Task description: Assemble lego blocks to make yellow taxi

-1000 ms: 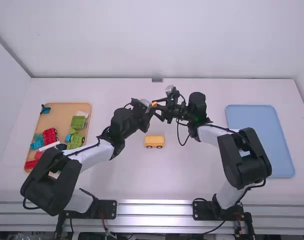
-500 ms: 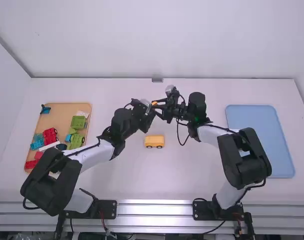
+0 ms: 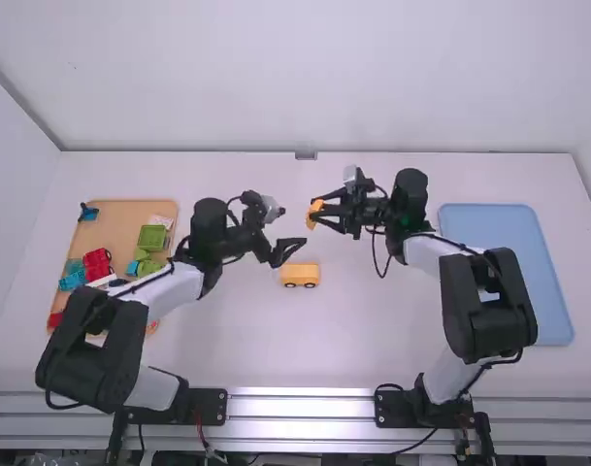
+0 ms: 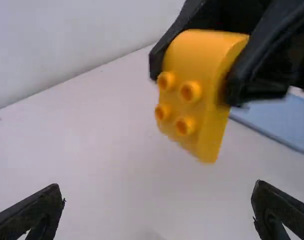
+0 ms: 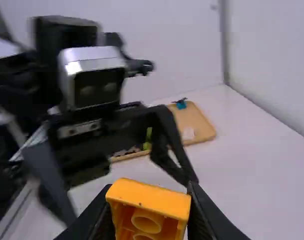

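One studded block [image 4: 199, 57] clamped in right gripper [image 5: 150, 189], left gripper [image 4: 158, 186] released, we should next stack it onto six-o'clock wheeled base [image 3: 300, 274].

Yellow wheeled block [image 3: 300, 275] on table [image 3: 344, 340]

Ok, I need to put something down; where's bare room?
Bare: the blue tray, and the table between the wheeled yellow block and the near edge. Crowded: the orange tray with blocks, and around the left gripper and right gripper.
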Controlling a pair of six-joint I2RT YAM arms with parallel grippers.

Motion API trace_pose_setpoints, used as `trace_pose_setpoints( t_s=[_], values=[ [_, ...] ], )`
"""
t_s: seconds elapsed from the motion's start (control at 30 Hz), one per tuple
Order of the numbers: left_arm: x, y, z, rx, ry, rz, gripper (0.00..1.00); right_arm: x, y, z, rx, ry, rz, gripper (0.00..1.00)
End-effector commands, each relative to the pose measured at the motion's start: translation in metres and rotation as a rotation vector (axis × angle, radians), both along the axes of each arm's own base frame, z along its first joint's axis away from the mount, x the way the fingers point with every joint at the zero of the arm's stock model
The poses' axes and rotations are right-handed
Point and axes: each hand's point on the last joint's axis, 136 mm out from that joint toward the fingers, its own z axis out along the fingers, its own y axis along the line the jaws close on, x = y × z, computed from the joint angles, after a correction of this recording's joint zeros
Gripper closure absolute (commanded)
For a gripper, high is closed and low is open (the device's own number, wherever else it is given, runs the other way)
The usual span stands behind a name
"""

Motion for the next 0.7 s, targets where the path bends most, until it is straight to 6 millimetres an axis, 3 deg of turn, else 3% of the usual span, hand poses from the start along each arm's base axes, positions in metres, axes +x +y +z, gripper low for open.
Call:
trace_pose_setpoints(
  t_s=[0.0,0.13,0.37,0.67],
  values=[
    [-0.039,-0.009,0.031,-0.09,-0.101,-0.33,0.01,-0.027,-0.002,0.018,0.029,-0.105,0.195,0.8],
    [-0.044,-0.007,0.035,-0.116,-0.103,-0.392,0.07,-0.028,0.001,0.019,0.03,-0.114,0.201,0.8],
    [-0.05,-0.024,0.033,-0.115,-0.115,-0.434,0.11,-0.043,0.018,0.019,0.034,-0.119,0.26,0.8],
    [-0.052,-0.025,0.033,-0.115,-0.116,-0.44,0.39,-0.05,0.026,0.019,0.037,-0.13,0.285,0.8]
  ],
)
